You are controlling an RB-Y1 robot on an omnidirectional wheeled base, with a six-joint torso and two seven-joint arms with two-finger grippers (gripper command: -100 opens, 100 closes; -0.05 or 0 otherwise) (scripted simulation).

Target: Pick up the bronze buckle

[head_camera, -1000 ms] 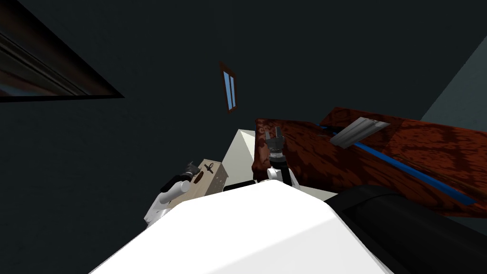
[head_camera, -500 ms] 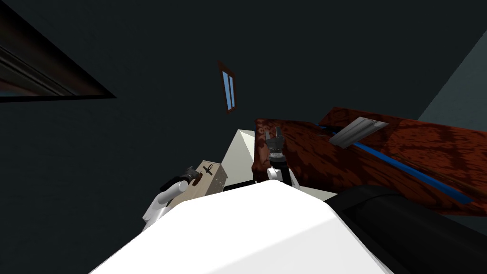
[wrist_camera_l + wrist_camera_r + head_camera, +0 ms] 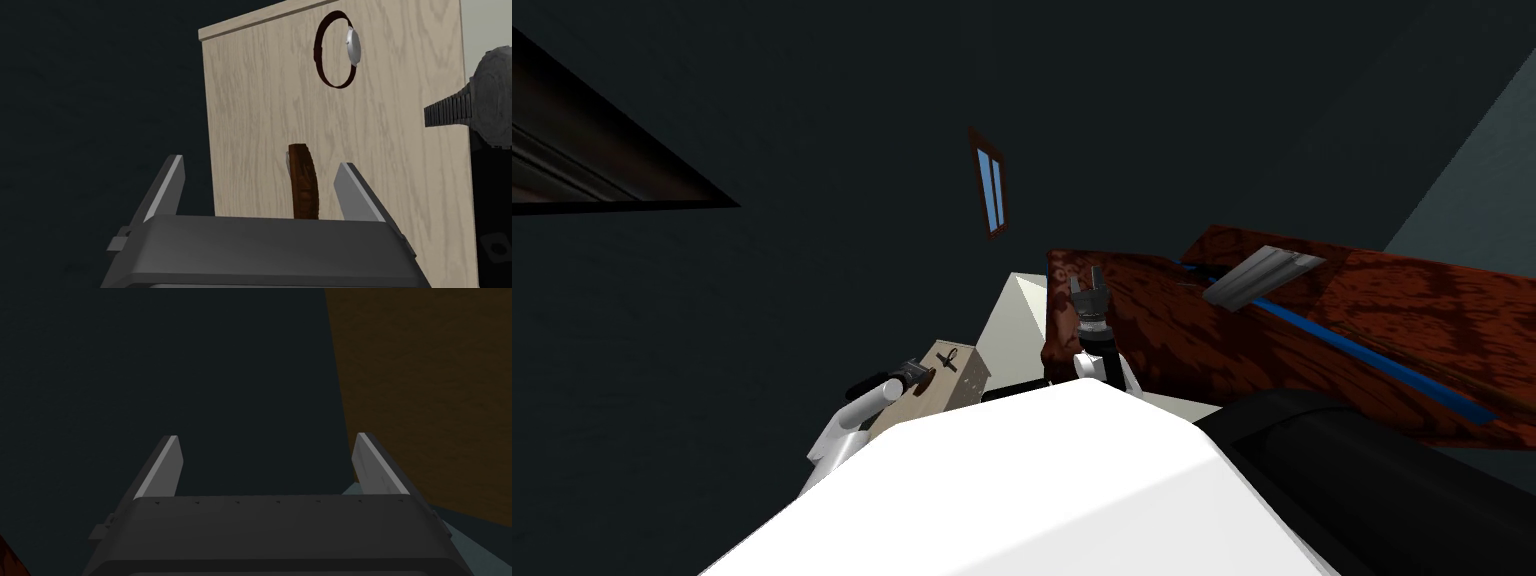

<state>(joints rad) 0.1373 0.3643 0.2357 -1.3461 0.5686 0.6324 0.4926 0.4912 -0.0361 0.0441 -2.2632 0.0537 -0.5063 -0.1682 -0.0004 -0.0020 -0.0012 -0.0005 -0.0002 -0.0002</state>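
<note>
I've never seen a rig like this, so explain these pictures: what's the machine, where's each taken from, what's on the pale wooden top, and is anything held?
It is a two-armed robot in a simulated house. The wide picture is from a camera on its head; the other two are from wrist cameras looking along each arm's jaws. On the pale wooden cabinet top sit a brown curved buckle, a watch with dark red strap and silver face, and a dark grey metal watch at the edge. The left arm's jaws stand open either side of the buckle, not gripping it. The right arm's jaws, raised before a red-brown patterned cover, are open too. Nothing is held.
</note>
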